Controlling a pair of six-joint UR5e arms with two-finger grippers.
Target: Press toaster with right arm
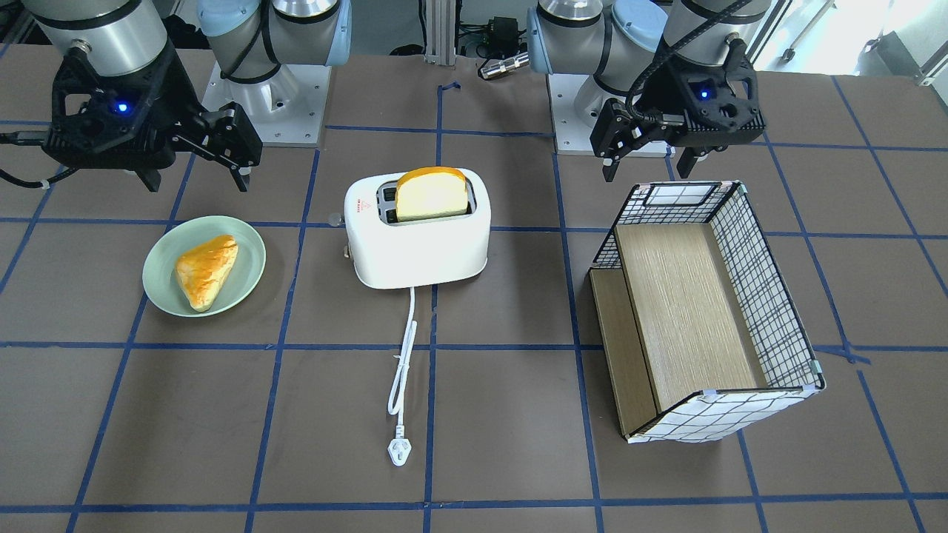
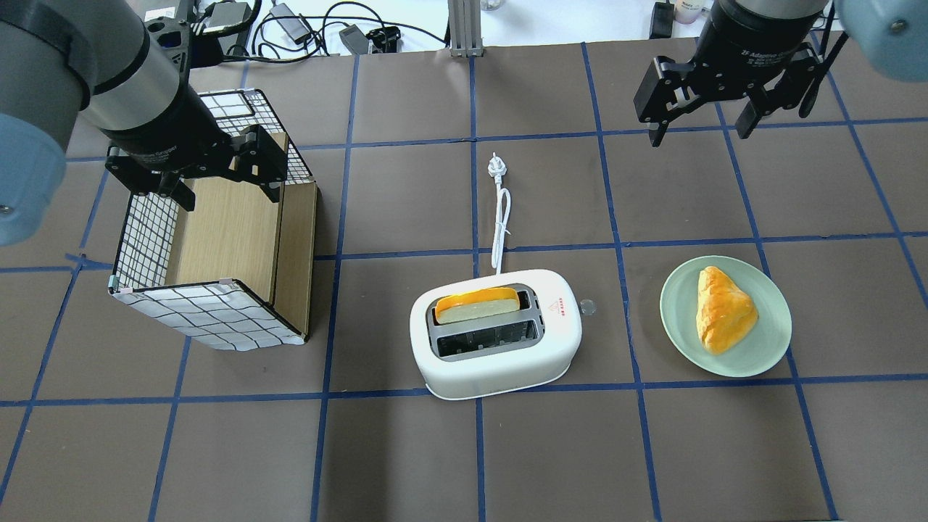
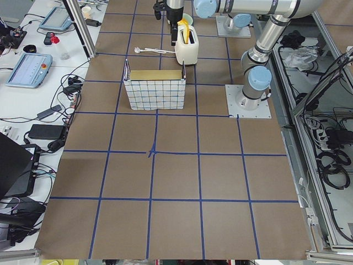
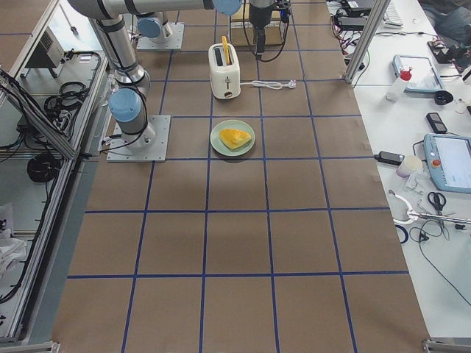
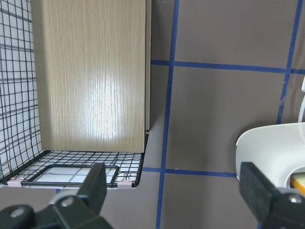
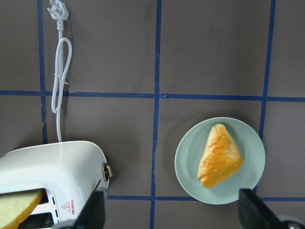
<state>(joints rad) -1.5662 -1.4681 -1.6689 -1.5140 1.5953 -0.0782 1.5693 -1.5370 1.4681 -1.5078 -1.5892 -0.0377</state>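
The white two-slot toaster (image 1: 418,248) stands mid-table with a slice of toast (image 1: 432,194) sticking up from one slot. Its lever knob (image 1: 335,219) is at the end facing the plate, and shows in the right wrist view (image 6: 107,170). In the overhead view the toaster (image 2: 500,373) has a red triangle mark on top. My right gripper (image 2: 699,134) hangs open and empty, high and close beside the plate, apart from the toaster; it also shows in the front view (image 1: 196,181). My left gripper (image 2: 228,196) is open and empty above the basket.
A pale green plate (image 2: 768,348) with a golden pastry (image 2: 723,310) lies on the knob side of the toaster. The white cord (image 2: 500,225) runs from the toaster to its plug (image 2: 496,167). A wire-grid basket (image 2: 145,239) with a wooden insert lies on the other side.
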